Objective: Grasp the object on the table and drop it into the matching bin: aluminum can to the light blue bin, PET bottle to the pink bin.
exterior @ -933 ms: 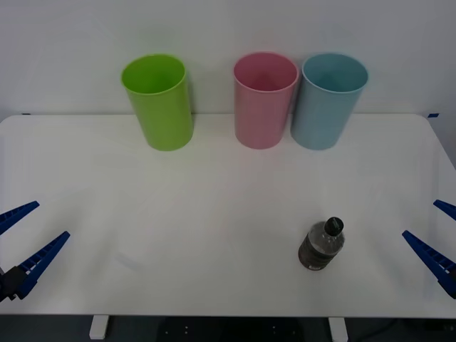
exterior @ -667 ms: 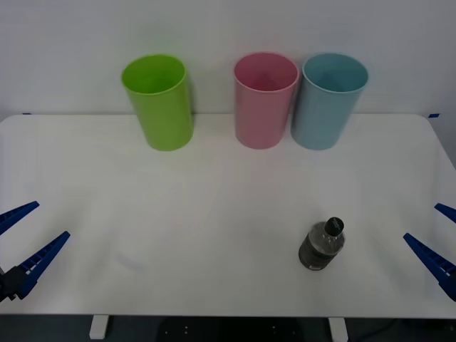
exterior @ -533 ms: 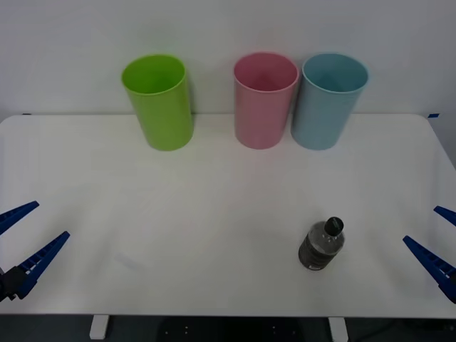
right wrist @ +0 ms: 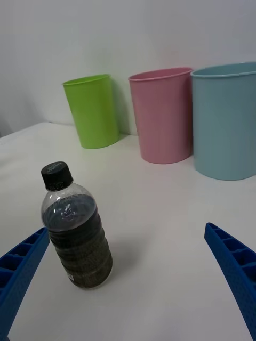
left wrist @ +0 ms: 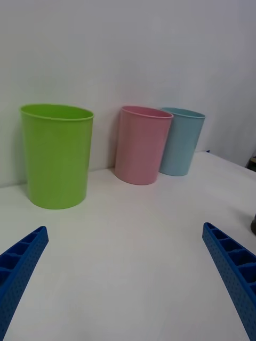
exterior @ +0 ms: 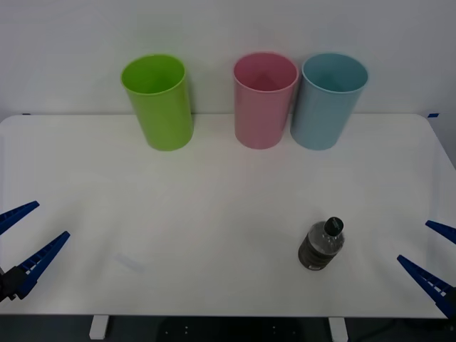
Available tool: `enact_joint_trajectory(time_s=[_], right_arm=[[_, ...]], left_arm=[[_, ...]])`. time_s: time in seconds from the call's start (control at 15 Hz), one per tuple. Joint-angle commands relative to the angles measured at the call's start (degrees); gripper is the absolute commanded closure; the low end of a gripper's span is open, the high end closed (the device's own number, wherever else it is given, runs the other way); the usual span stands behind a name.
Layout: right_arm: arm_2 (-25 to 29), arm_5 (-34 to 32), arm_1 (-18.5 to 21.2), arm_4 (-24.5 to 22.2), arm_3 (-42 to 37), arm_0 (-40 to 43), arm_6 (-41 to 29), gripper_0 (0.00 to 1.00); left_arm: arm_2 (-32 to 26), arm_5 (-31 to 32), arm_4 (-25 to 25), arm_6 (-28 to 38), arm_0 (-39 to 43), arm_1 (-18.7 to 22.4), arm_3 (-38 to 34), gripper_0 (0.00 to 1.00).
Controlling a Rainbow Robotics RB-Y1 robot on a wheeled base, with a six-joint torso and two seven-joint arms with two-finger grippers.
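Table (exterior: 214, 185): I see a wide white tabletop filling the front view, from the near edge to the far wall.

Bins: three tall cups stand upright in a row along the far edge. The green bin (exterior: 158, 102) is on the left, apart from the others. The pink bin (exterior: 264, 100) is near the centre. The blue bin (exterior: 327, 100) is just to its right, the two very close together; I cannot tell whether they touch.

Left gripper (exterior: 21, 246): it hangs at the near left corner of the table with its blue ribbed fingers spread wide, holding nothing. I judge this arm to be idle, well apart from the bottle.

Right gripper (exterior: 431, 260): it sits at the near right edge, fingers spread wide and empty. In its wrist view the bottle stands just ahead, closer to one finger than the other, not touched by either.

Bottle (exterior: 320, 244): a small, dark-tinted clear bottle with a black cap, standing upright on the near right part of the table, well apart from the bins.

Progress: by my reading nothing is done yet. The bottle is on the table, ungrasped, and I can't see anything inside the bins.

Left to do: I would need to bring the right gripper around the bottle, close on it, lift, carry it far and left to the pink bin, and release above the rim.
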State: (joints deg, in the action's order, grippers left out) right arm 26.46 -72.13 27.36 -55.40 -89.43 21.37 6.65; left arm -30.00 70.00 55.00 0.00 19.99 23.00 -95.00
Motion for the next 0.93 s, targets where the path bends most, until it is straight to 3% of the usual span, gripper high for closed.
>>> enact_joint_trajectory(time_s=[0.07, 0.53, 0.93], right_arm=[[-1.9, 0.0, 1.5, 0.0, 1.9, 0.0, 4.5, 0.0], [-7.2, -0.9, 3.8, -0.1, 7.3, -3.3, 13.7, 0.0], [-10.6, -0.6, 4.1, -1.1, 8.2, -4.9, 14.6, 0.0]], left_arm=[[0.0, 0.0, 0.0, 0.0, 0.0, 0.0, 0.0, 0.0], [0.0, 0.0, 0.0, 0.0, 0.0, 0.0, 0.0, 0.0], [0.0, 0.0, 0.0, 0.0, 0.0, 0.0, 0.0, 0.0]])
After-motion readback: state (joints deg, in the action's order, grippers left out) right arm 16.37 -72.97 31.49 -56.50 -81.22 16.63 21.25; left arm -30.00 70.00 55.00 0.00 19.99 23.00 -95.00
